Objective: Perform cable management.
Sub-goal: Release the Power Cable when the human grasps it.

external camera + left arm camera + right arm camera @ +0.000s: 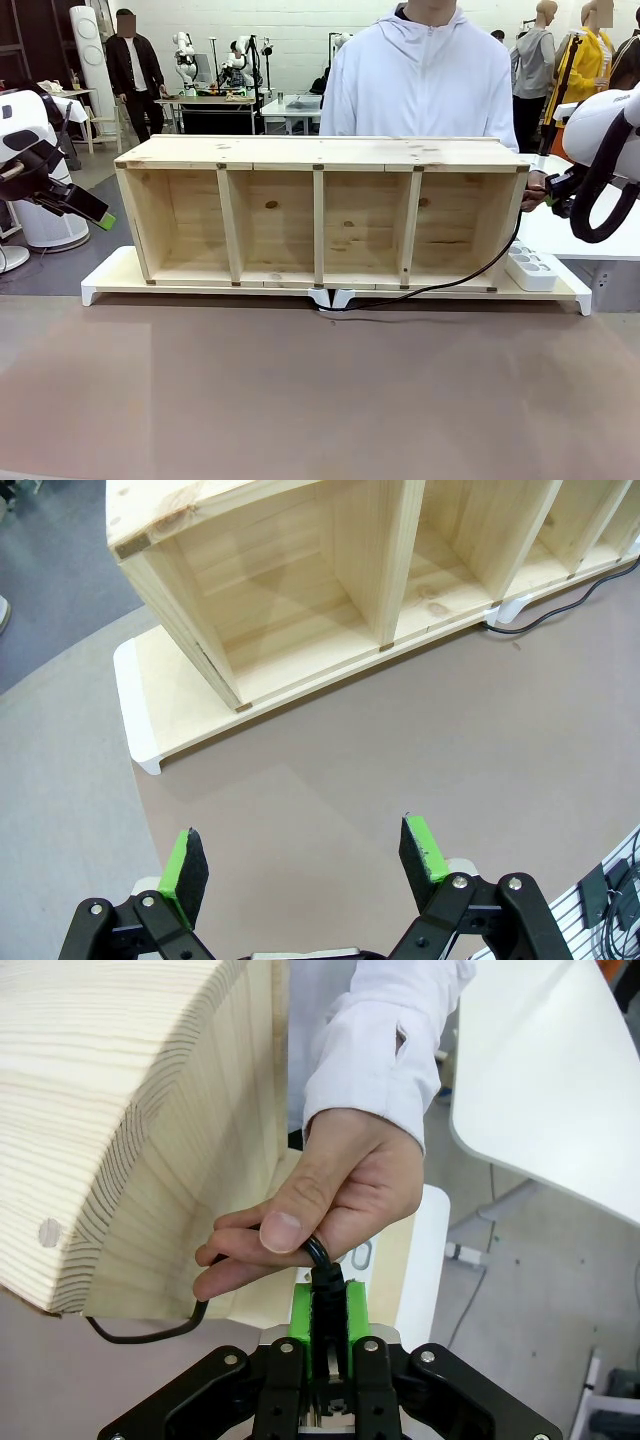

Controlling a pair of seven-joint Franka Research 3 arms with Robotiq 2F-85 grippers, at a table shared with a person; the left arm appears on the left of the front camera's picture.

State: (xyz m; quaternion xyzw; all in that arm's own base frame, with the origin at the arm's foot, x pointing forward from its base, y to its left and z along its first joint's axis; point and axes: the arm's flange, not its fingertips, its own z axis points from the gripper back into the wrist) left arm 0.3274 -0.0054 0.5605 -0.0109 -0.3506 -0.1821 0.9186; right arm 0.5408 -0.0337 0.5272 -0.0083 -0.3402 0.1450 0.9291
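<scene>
At the right of the front view, the right gripper [328, 1305] is clamped on the cable [455, 281], with the person's hand [320, 1200] pinching it just above. The cable trails down-left under the shelf [320, 152]. The left gripper [305, 865] hangs wide, well apart.

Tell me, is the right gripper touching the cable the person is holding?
Touching. In the right wrist view the right gripper has its green pads closed on the cable, just below where the person's hand pinches it.
</scene>
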